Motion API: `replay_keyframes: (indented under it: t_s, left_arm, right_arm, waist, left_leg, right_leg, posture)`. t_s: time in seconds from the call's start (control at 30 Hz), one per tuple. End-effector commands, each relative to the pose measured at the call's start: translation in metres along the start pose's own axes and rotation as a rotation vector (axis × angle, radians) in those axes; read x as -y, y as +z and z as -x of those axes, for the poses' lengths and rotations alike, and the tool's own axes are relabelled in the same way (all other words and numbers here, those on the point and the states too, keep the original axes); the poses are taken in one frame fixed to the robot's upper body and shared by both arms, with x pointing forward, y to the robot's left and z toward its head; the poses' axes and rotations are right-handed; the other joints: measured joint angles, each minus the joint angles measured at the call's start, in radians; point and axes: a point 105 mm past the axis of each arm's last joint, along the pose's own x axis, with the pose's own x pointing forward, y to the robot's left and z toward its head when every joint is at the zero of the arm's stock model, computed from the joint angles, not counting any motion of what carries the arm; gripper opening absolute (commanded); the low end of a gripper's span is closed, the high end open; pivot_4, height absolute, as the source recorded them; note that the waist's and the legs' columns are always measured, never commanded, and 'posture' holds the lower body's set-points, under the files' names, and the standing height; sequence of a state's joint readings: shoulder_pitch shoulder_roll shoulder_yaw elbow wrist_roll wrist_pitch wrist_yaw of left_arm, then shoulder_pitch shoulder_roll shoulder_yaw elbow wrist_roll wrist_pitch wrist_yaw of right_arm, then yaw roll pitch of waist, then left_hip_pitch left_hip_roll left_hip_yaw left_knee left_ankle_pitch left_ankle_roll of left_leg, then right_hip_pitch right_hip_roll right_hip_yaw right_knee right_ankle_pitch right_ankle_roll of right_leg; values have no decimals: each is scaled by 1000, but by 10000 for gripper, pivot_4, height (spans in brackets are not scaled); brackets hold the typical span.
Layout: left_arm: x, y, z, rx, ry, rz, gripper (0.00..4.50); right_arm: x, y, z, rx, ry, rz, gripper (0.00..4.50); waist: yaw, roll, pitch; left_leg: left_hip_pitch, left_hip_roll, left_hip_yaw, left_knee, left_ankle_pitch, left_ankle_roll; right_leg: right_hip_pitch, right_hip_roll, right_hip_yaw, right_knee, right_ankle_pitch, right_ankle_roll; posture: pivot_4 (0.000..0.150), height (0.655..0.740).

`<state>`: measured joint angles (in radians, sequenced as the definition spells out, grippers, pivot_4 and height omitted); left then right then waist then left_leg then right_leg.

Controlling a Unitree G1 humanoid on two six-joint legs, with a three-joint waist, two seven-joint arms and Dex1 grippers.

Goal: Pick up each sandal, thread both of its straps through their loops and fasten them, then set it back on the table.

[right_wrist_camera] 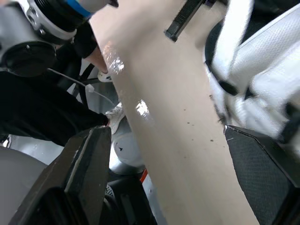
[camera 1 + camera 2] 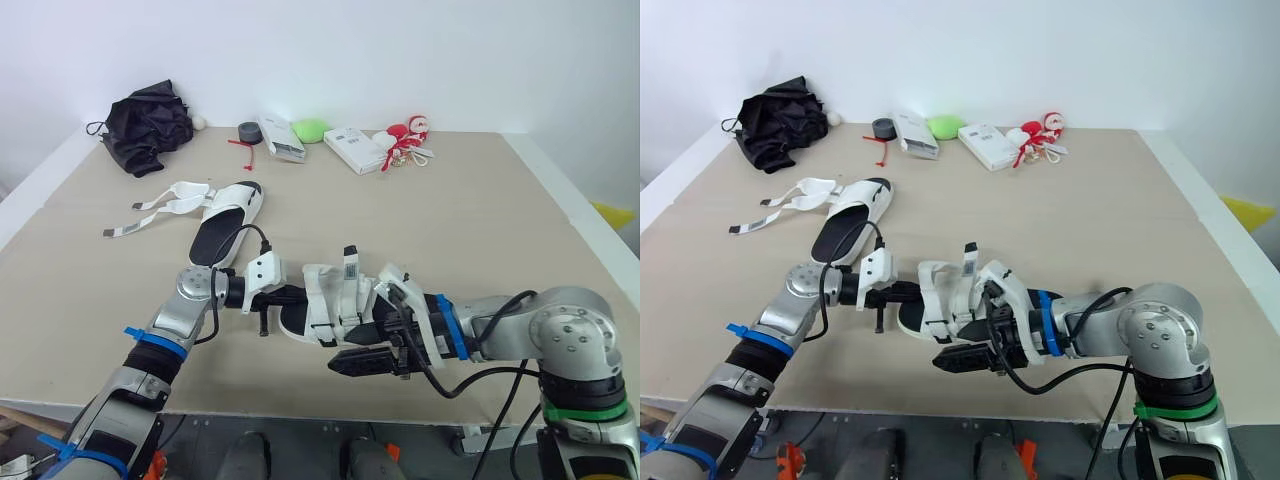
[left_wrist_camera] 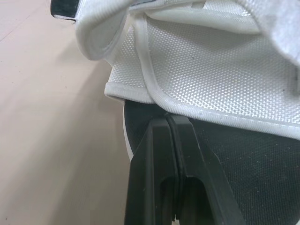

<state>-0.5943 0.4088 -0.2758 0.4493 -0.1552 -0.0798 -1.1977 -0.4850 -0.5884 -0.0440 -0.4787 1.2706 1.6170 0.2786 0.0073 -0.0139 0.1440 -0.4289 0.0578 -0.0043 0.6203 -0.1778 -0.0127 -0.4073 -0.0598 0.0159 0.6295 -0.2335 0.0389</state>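
Beige table (image 2: 480, 220), wide and flat. Along its far edge: black cloth heap (image 2: 148, 125), grey tape roll (image 2: 249, 131), green lump (image 2: 311, 129), white box (image 2: 355, 149), red-and-white trinkets (image 2: 408, 138). Left of centre lies an open-strapped sandal (image 2: 225, 225); a second sandal (image 2: 325, 300) sits near the front edge.

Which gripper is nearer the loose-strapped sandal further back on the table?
Left. The left gripper is in front of the loose-strapped sandal, at the second sandal. The right gripper sits beyond that second sandal, nearer the table front edge.

White near sandal (image 2: 325, 300); far sandal (image 2: 225, 230) (straps splayed).
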Motion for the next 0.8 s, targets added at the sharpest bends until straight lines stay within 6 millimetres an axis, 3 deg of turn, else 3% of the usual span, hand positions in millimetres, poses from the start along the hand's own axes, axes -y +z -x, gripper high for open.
replay_keyframes:
  t_s: [0.03,0.53,0.8]
  left_arm:
    - [18,-38,-3,-148,-62,84,0]
    - [16,-32,-9,-144,-100,69,0]
    - [18,-32,-7,-145,-106,71,0]
  right_arm:
    - [6,2,-1,13,-72,17,41574]
    - [16,7,-17,16,-164,31,41574]
    - [25,6,-3,37,-238,21,41574]
  waist:
    - [0,0,0]
    - [-4,0,0]
    - [-5,0,0]
  left_leg:
    - [0,0,0,0,0,0]
    - [0,1,0,-3,-1,-2]
    - [0,1,6,-3,-1,-2]
  right_leg:
    - [0,0,0,0,0,0]
    - [0,-5,-5,-10,0,0]
    - [-2,-26,-25,-17,0,0]
  posture:
    - [1500,7380]
    - [1500,7380]
    - [1500,7380]
